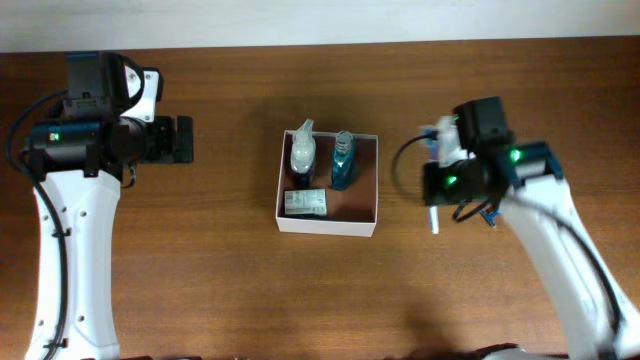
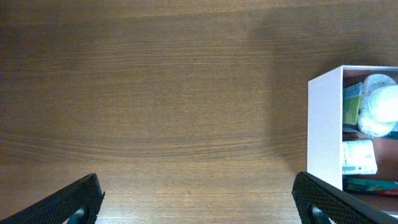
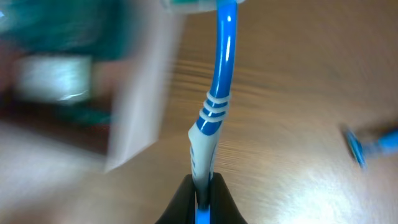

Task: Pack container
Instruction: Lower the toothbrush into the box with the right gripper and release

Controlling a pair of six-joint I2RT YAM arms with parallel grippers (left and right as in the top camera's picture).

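Note:
The container [image 1: 328, 226], a white-walled box with a reddish-brown inside, sits mid-table. It holds a clear spray bottle [image 1: 302, 150], a blue bottle [image 1: 343, 160] and a small pale packet [image 1: 305, 204]. My right gripper [image 1: 440, 185] is just right of the box, shut on a blue and white toothbrush [image 3: 214, 106]. The brush sticks out from the jaws [image 3: 200, 186] alongside the blurred box wall [image 3: 140, 93]. My left gripper [image 1: 185, 140] is open and empty well left of the box. Its fingers [image 2: 196, 186] hang over bare wood, with the box wall [image 2: 324, 124] at the right.
A small blue object [image 3: 373, 146] lies on the wood to the right of the toothbrush; it also shows beside the right arm in the overhead view [image 1: 488, 215]. The brown wooden table [image 1: 200, 260] stretches around the box.

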